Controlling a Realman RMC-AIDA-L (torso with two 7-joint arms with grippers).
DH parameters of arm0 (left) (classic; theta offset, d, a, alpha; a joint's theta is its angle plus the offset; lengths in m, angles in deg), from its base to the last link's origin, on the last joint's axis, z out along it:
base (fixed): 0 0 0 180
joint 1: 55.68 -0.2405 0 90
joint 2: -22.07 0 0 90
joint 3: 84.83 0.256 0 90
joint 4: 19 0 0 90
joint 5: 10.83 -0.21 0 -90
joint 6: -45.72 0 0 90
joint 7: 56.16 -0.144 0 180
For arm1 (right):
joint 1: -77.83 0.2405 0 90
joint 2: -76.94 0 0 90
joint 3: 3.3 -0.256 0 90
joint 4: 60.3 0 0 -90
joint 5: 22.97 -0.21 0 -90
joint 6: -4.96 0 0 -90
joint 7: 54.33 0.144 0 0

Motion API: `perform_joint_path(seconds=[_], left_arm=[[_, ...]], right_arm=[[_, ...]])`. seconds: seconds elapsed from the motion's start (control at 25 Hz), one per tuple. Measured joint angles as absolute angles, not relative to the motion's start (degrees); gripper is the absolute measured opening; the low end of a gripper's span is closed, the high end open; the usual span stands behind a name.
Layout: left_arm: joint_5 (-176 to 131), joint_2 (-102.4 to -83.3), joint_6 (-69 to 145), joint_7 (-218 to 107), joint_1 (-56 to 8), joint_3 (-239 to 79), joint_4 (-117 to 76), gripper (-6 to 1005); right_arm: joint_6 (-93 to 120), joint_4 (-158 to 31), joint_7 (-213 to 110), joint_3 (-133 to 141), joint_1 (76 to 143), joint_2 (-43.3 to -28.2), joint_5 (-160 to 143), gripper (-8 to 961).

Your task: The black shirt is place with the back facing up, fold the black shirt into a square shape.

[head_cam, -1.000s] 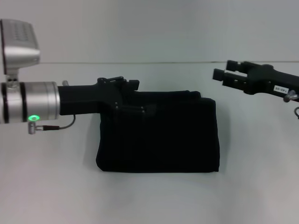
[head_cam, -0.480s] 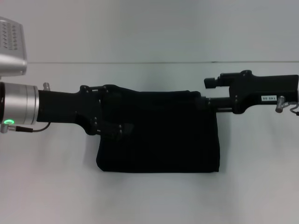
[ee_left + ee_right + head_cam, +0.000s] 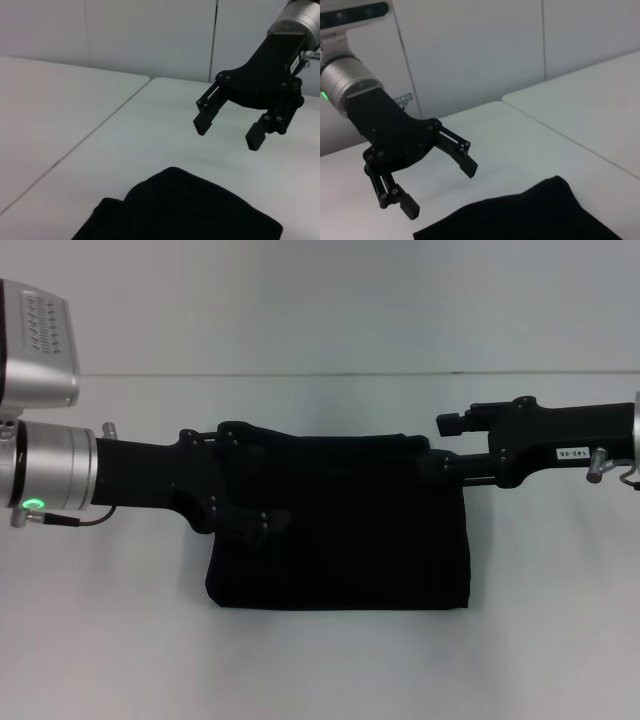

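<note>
Up top from our head, the black shirt lies folded on the white table, our left gripper over its left end, our right gripper at its right corner, then in the wrist views, both sets of fingers spread wide above the cloth, holding nothing.

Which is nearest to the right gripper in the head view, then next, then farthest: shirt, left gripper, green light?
From the right gripper, which is open:
1. Black shirt: its far right corner is just beside it.
2. Left gripper: open, over the shirt's left side.
3. Green light: far left, on the left wrist.
</note>
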State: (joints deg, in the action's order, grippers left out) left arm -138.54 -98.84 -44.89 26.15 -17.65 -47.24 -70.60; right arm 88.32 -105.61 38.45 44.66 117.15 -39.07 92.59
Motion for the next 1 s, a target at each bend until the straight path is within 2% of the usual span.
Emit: perform_joint_path(seconds=[0.48, 1.0], left_arm=[[-138.6, -98.95, -42.6, 27.9, -17.9, -45.4, -70.1, 950], [-138.6, -99.19, -42.3, 28.2, -18.0, -44.9, -70.3, 950]], right_arm=[[86.6, -104.9, 40.8, 44.8, 117.8, -39.92, 96.7, 914], [86.3, -104.9, 40.8, 45.0, 117.8, -39.97, 97.7, 930]])
